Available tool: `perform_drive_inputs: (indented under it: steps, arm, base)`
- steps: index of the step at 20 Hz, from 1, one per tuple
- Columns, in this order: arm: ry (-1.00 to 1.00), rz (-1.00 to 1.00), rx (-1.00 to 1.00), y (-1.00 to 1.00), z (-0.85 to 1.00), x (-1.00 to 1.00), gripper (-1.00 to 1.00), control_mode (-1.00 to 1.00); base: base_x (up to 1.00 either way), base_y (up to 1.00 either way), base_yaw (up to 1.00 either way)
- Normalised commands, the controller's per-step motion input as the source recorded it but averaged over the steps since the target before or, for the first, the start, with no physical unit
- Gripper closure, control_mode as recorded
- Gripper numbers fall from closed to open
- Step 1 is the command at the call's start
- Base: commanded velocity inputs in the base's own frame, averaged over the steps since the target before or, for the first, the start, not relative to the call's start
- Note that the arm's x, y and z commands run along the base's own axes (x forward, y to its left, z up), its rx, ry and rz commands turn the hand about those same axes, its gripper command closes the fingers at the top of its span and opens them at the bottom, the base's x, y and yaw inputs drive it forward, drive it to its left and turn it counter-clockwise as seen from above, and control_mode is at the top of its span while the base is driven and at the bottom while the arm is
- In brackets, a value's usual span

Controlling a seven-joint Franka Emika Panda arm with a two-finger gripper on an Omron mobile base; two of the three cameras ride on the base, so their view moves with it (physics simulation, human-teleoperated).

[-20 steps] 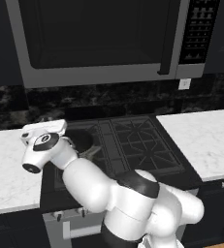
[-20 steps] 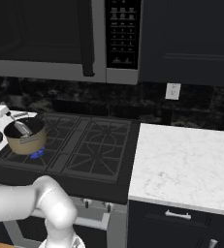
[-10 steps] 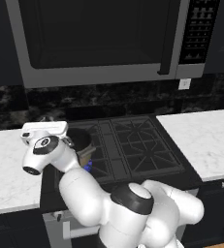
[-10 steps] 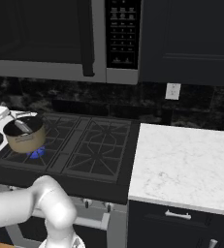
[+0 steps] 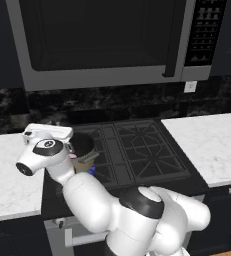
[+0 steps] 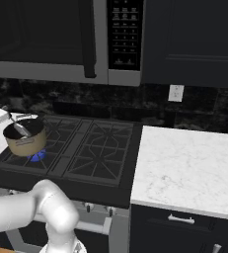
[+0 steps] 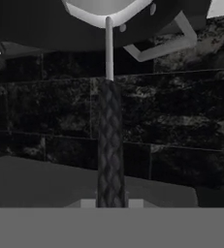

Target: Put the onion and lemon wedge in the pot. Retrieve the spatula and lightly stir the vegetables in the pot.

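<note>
The tan pot (image 6: 25, 141) stands on the stove's front left burner, over a blue flame (image 6: 36, 157). The spatula (image 6: 20, 128) leans inside it, head down in the dark interior. In the hand view the spatula's black handle (image 7: 108, 150) runs straight up from between the fingertips to a thin metal shaft and a pale head at the top edge. My gripper (image 7: 111, 203) is shut on that handle. A grey pot handle (image 7: 168, 41) shows beside the head. From the left base view, my white hand hides part of the pot (image 5: 83, 148). The onion and lemon wedge are hidden.
The black gas stove (image 6: 91, 148) has a microwave (image 5: 102, 45) above it. White marble counters lie to the right (image 6: 189, 168) and to the left (image 5: 7, 175). A dark stone backsplash stands close behind the pot. My arm's elbow (image 5: 137, 205) bulks over the stove's front edge.
My hand has shifted slightly over the pot with the spatula still in its grip. The arm's lower links have swung a little. The pot has shifted slightly on the burner.
</note>
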Motion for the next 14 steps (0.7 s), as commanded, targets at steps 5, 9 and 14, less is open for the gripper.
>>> perform_drive_inputs:
  steps: [5,9,14]
  arm:
    - [0.03,-0.2,0.1,-0.02,0.45,-0.32,1.0,-1.0]
    - [0.12,-0.2,0.13,-0.01,0.14,-0.15,1.0,-1.0]
    - [0.17,-0.23,0.06,-0.09,-0.19,0.0,1.0,-1.0]
  base:
    - [0.0,0.0,0.0]
    - [0.0,0.0,0.0]
    - [0.0,0.0,0.0]
